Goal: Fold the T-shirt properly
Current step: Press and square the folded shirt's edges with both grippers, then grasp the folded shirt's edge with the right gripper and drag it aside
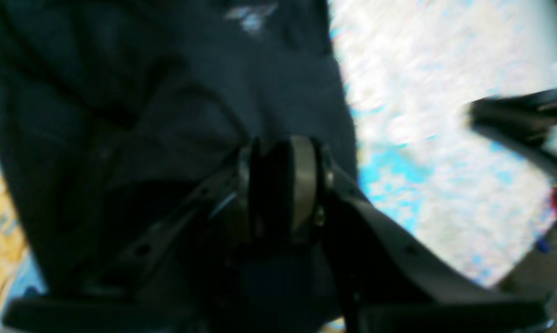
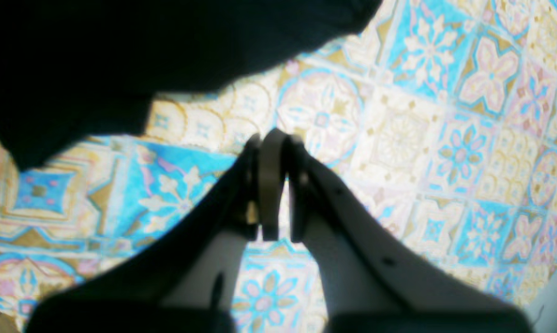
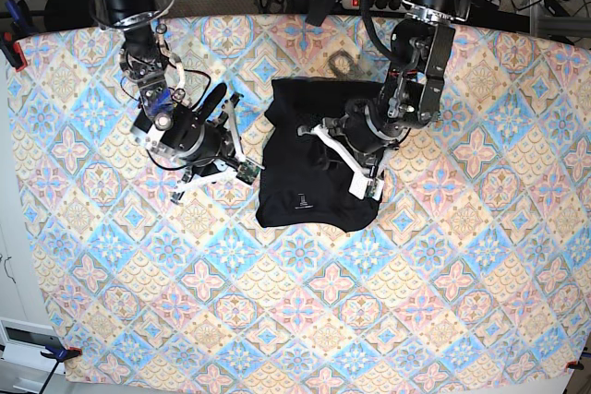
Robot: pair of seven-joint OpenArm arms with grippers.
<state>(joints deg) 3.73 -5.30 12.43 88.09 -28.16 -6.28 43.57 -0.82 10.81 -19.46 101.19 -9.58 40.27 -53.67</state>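
T-shirt (image 3: 309, 159) pinched in left tool (image 3: 367, 175); right tool (image 3: 242, 168), closed and empty, just beside it.

The left gripper (image 1: 281, 185) pinches a fold of the T-shirt (image 1: 167, 115), with the patterned tablecloth (image 1: 445, 152) right of the T-shirt.

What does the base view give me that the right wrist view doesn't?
Only the base view shows the whole T-shirt bunched into a rough block on the patterned tablecloth, its tiny pale mark facing up, and the left gripper at the garment's edge. Only the right wrist view shows the right gripper close up: shut, holding nothing, over bare tablecloth just short of the T-shirt's edge. Both show the black T-shirt, the tablecloth, and the right gripper beside the garment.
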